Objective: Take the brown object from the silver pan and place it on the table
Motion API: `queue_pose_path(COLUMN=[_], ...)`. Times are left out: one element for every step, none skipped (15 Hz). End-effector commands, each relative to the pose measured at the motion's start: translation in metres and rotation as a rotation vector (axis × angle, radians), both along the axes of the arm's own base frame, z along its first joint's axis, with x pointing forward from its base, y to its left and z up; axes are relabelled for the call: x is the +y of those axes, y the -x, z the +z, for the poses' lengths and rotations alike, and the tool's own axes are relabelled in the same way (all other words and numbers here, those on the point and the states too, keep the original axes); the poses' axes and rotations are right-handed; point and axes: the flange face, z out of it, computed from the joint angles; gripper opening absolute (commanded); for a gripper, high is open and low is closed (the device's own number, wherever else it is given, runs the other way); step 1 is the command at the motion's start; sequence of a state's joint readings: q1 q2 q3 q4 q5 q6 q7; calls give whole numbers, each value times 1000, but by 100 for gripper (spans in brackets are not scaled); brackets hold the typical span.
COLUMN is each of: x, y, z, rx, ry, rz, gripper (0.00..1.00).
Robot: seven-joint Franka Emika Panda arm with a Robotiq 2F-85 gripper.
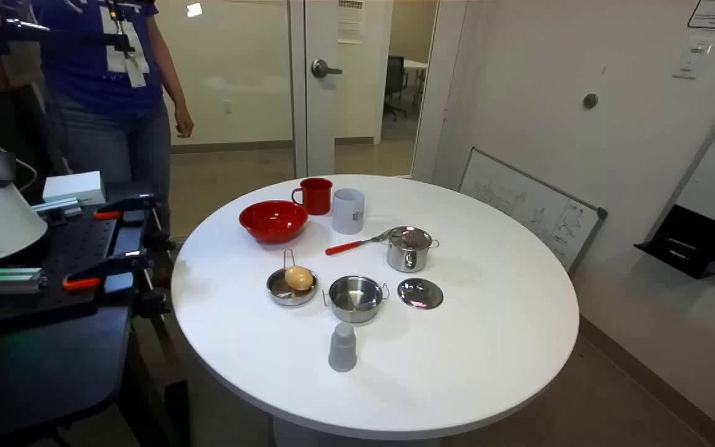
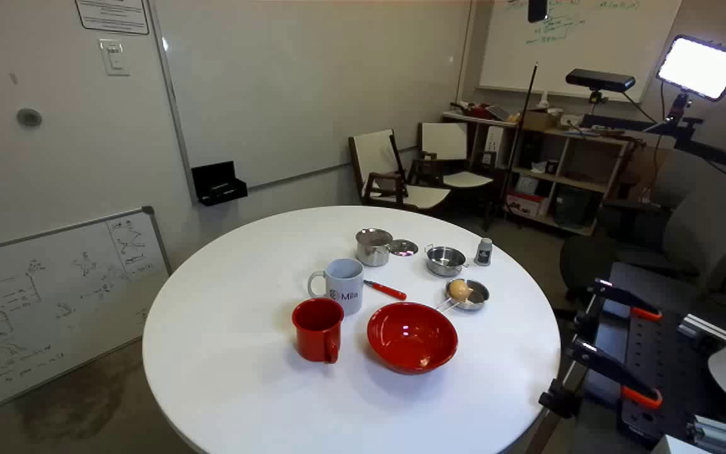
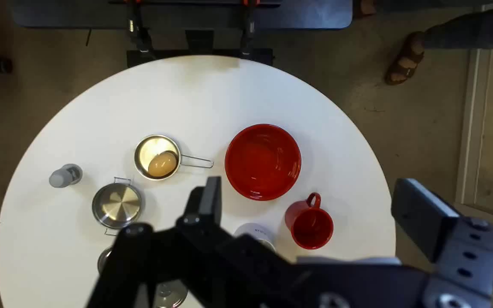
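The brown object (image 1: 298,279) is an egg-shaped tan lump lying inside the silver pan (image 1: 278,289). The pan is shallow and round with a wire handle. The brown object (image 2: 460,289) and the pan (image 2: 479,295) also show in an exterior view. In the wrist view the brown object (image 3: 162,164) lies against the pan's (image 3: 147,150) handle side. The pan stands on the white round table (image 1: 469,354). My gripper (image 3: 315,197) is wide open and empty, high above the table; the pan lies to the left of its fingers in the wrist view. Neither exterior view shows the whole gripper.
Near the pan stand a red bowl (image 3: 263,162), an open silver pot (image 1: 356,302) and a grey shaker (image 1: 342,349). Farther off are a red cup (image 3: 312,226), a white mug (image 2: 345,284), a red-handled utensil (image 1: 345,248), a lidded pot (image 1: 407,253) and a flat lid (image 1: 420,293).
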State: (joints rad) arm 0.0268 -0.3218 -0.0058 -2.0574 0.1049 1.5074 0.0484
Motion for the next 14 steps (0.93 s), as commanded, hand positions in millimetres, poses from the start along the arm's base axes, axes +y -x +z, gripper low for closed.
queue_pose_path(x=[0,0,0,2,3,4,5,5,5,1,-1,-7,-12,-18], y=[0,-1,-2,-5,-7,-10,-14,-19,-22,-25,-27,-28,-28,-28], z=[1,-2,-4,-9,-15,-22,-31,-42,-53,-69,-80,-96,-110,-125], rx=[0,-2,-2,-3,-6,-11,-15,-17,-16,-12,-8,-1,5,12], ry=[0,2,7,6,8,15,20,22,36,44,57,77,103,120], rz=[0,-2,-3,6,9,2,-6,-27,-50,-96,-135,-190,-244,-295], gripper=[100,100,100,100,100,100,100,100,100,100,100,100,100,100])
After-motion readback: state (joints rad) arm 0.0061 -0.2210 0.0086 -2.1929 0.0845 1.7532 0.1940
